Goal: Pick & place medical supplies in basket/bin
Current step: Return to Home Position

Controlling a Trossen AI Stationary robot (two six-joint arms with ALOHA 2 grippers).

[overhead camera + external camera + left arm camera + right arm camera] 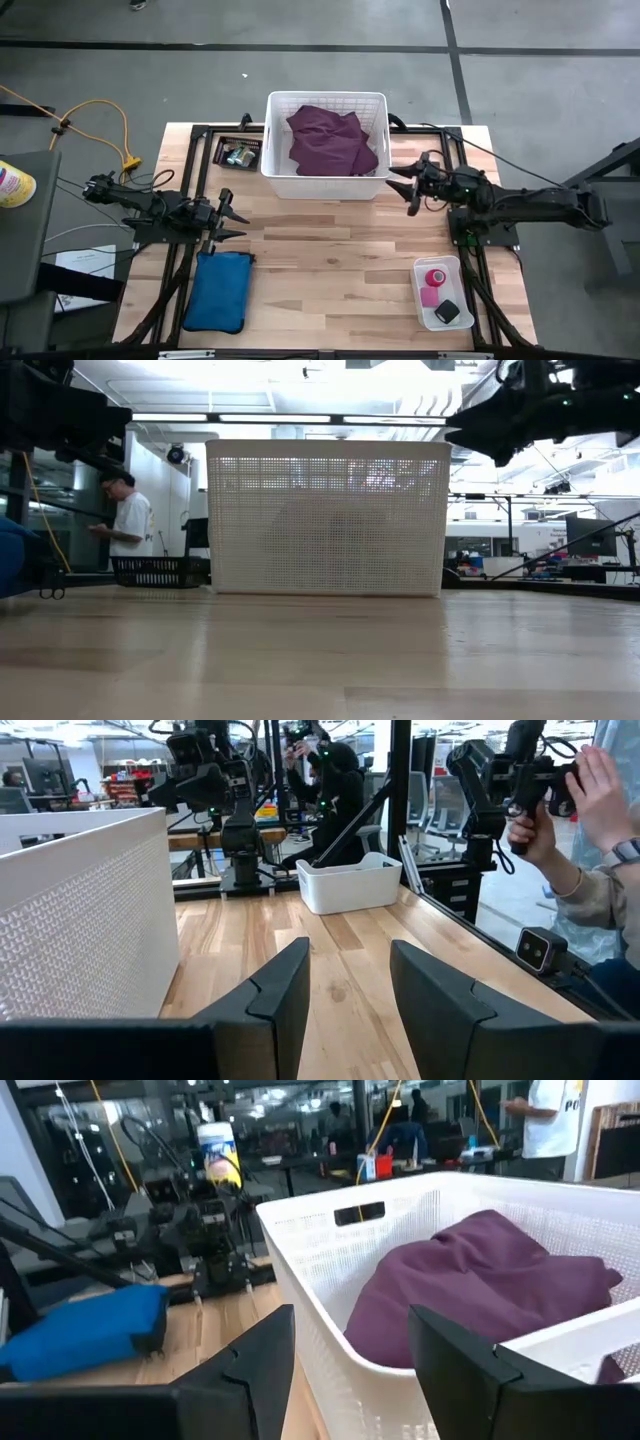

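A purple cloth (330,142) lies crumpled inside the white mesh basket (274,150) at the table's far middle; it also shows in the right wrist view (480,1290). A pink tape roll (435,277) and a small black block (448,312) lie in a small white tray (420,290) at the near right. My right gripper (405,190) hangs open above the table, just off the basket's near right corner, with nothing between its fingers (260,1350). My left gripper (235,222) waits open at the left, pointing level across the table.
A blue pouch (218,290) lies at the near left, by my left arm. A black tray (238,153) with small items sits left of the basket. Bare wood stretches between the two arms. Beyond the table's right side a person's hand (600,790) holds a device.
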